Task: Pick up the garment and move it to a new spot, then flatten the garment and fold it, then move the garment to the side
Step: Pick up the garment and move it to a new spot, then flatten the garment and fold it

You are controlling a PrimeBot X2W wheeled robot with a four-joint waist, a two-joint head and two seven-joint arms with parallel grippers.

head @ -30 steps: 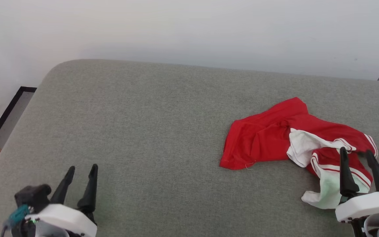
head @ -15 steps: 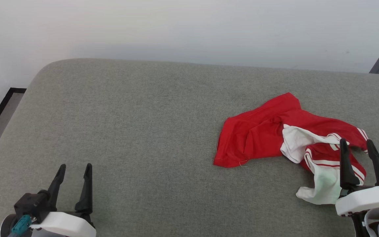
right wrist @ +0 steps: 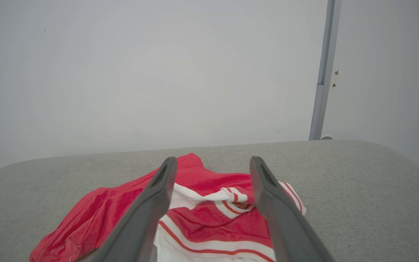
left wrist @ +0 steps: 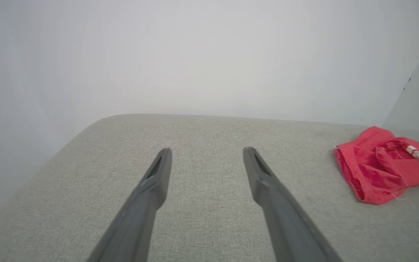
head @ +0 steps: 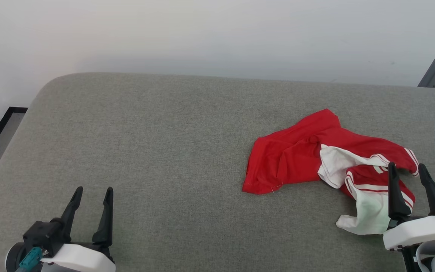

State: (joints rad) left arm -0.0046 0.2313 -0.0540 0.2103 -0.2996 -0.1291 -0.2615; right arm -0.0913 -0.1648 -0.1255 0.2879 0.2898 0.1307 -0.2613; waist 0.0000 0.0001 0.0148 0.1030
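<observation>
The shirt (head: 293,158) is crumpled at the right of the frame on the grey cushion (head: 157,143). The right gripper (head: 406,165) is seen over its lower right part, jaws released and empty. The left gripper (head: 93,188), at lower left, is likewise released.

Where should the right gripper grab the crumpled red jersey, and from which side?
Probably take the bunched striped fold at the red jersey's near-right end, coming down from the near side with the open right gripper. It stands proud of the grey cushion; the red part lies flatter.

Left gripper (head: 94,190) and right gripper (head: 406,166) sit low, well apart — both spread wide.
</observation>
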